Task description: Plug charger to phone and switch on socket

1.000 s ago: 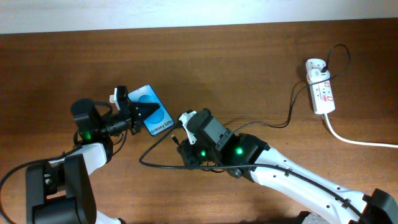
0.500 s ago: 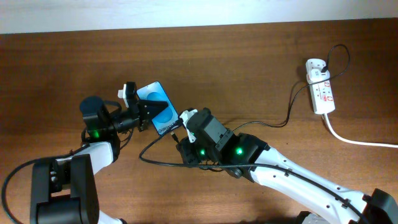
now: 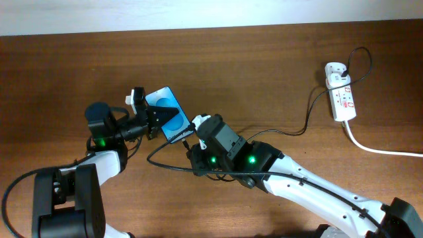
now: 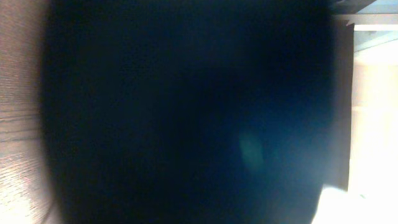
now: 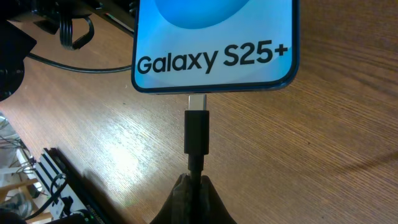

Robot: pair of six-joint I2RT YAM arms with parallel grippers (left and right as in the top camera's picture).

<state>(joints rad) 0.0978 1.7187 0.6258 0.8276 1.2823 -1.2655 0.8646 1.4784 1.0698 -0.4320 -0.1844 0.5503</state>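
Observation:
The phone [image 3: 168, 112] has a bright blue screen and is held tilted above the table by my left gripper [image 3: 153, 118], shut on its left edge. In the left wrist view the phone [image 4: 186, 112] fills the frame as a dark blur. In the right wrist view the phone [image 5: 214, 43] reads "Galaxy S25+". My right gripper [image 5: 194, 186] is shut on the charger [image 5: 198, 134], and the connector's metal tip meets the phone's bottom edge. The charger cable [image 3: 291, 132] runs to the socket [image 3: 341, 92] at the far right.
A thick white cord [image 3: 383, 149] leaves the socket toward the right edge. The right arm's own cable loops in the air [image 3: 158, 168] below the phone. The right arm's body [image 3: 231, 155] lies just right of the phone. A pale wall borders the table's far edge.
The left gripper lifted the phone up and right a second ago, then held still. The right gripper moved slightly left and brought the connector tip up to the phone's bottom edge.

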